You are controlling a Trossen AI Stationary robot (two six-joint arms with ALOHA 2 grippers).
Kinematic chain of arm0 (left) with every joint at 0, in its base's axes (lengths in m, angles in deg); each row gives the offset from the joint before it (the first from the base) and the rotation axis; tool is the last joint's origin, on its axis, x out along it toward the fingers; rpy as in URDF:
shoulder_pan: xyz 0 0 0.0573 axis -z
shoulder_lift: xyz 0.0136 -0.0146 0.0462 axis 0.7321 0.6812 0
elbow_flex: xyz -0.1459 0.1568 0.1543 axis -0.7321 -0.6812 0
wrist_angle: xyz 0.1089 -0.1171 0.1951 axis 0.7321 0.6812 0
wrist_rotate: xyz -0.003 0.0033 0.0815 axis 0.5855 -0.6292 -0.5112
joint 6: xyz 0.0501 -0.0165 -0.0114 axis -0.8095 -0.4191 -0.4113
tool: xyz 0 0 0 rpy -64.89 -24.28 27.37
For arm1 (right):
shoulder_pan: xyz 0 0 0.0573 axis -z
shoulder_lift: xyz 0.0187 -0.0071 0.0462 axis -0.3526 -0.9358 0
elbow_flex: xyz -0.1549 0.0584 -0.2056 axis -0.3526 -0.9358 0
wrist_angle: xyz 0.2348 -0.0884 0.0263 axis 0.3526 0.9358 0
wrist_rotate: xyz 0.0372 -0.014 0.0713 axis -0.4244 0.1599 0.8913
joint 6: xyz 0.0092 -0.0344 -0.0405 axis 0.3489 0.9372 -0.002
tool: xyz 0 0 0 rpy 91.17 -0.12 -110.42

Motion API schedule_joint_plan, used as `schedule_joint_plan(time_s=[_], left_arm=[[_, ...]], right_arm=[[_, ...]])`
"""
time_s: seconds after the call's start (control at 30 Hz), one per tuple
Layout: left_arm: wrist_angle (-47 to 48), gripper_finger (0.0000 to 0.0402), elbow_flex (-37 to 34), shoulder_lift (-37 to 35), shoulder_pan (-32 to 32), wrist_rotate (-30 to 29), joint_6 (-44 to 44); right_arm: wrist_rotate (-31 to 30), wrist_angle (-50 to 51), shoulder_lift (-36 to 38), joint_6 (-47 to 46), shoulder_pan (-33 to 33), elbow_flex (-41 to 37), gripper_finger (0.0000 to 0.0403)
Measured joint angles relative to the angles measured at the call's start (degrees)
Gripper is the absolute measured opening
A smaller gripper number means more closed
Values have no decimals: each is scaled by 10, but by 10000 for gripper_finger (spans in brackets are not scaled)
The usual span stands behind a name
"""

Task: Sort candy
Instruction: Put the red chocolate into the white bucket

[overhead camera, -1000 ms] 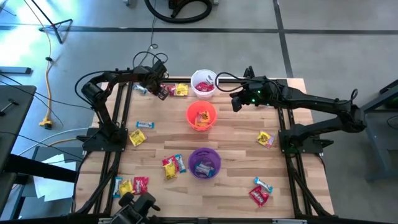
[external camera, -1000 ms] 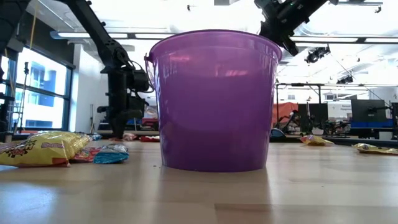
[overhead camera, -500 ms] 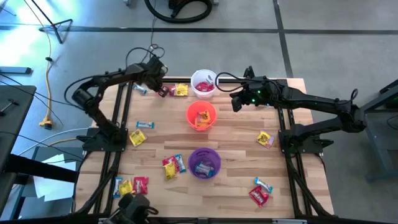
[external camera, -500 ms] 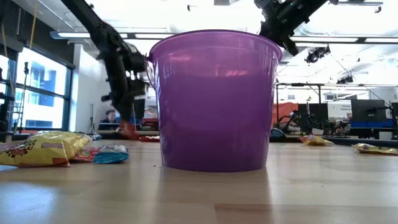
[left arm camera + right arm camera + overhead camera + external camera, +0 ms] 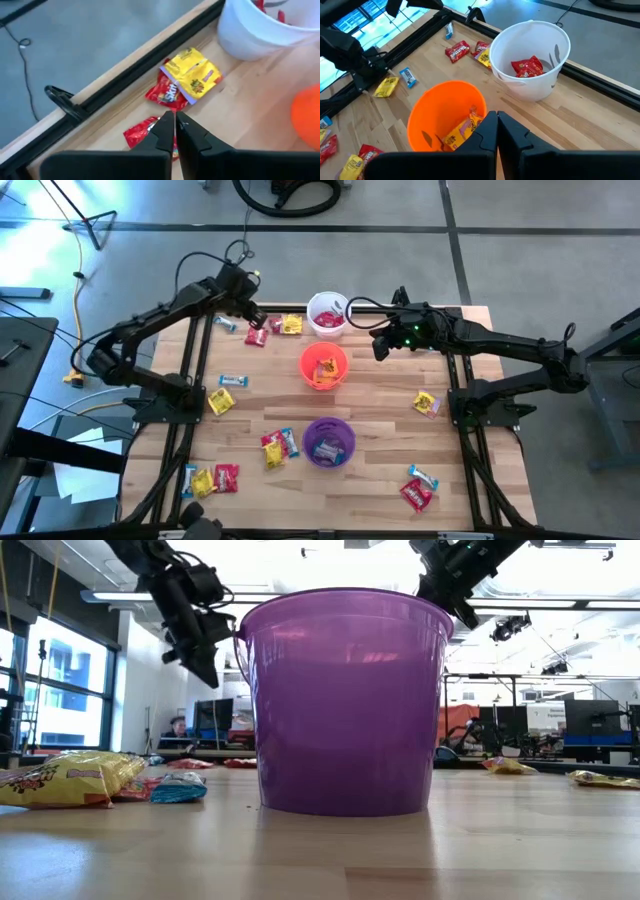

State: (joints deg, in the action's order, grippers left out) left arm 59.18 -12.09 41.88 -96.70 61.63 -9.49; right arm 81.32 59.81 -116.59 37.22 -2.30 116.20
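Wrapped candy lies scattered on the wooden table (image 5: 390, 395). By the far edge, left of the white cup (image 5: 327, 316), a red candy (image 5: 255, 337) lies flat, with a red one (image 5: 165, 93) and a yellow one (image 5: 193, 77) beside it. My left gripper (image 5: 250, 312) hangs shut above that red candy (image 5: 142, 133) and holds nothing. It shows raised in the low view (image 5: 205, 655). My right gripper (image 5: 380, 346) waits shut in the air right of the white cup (image 5: 532, 55) and the orange cup (image 5: 445, 117). Both cups hold candy.
The purple cup (image 5: 328, 441) stands near the middle and fills the low view (image 5: 345, 705). More candy lies at the left (image 5: 220, 401), beside the purple cup (image 5: 278, 445), at the near left (image 5: 212, 479), at the right (image 5: 427, 403) and at the near right (image 5: 418, 489). A black frame rail (image 5: 125, 75) edges the table.
My left gripper has risen from the table top by the far edge and drawn back a little toward the far left corner. The red candy beneath it has stayed on the table. My right arm has kept still.
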Motion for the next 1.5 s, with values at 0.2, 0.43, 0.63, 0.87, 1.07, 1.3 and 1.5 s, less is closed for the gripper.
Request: schedule_joint_plan(time_s=[0.2,0.43,0.63,0.87,1.07,1.3,1.5], left_arm=[[16,80,0,60,6,10,64],[-7,191,11,182,-16,8,113],[42,236,69,279,-49,6,129],[72,237,93,330,-54,8,124],[75,216,93,334,-45,7,110],[81,96,91,331,-26,8,18],[58,8,89,301,-11,10,3]], right_arm=[[3,-1,0,0,0,0,0],[9,-1,0,0,0,0,0],[14,-1,0,0,0,0,0],[15,-1,0,0,0,0,0],[15,-1,0,6,0,0,0],[15,-2,0,14,0,0,0],[15,-13,0,14,0,0,0]])
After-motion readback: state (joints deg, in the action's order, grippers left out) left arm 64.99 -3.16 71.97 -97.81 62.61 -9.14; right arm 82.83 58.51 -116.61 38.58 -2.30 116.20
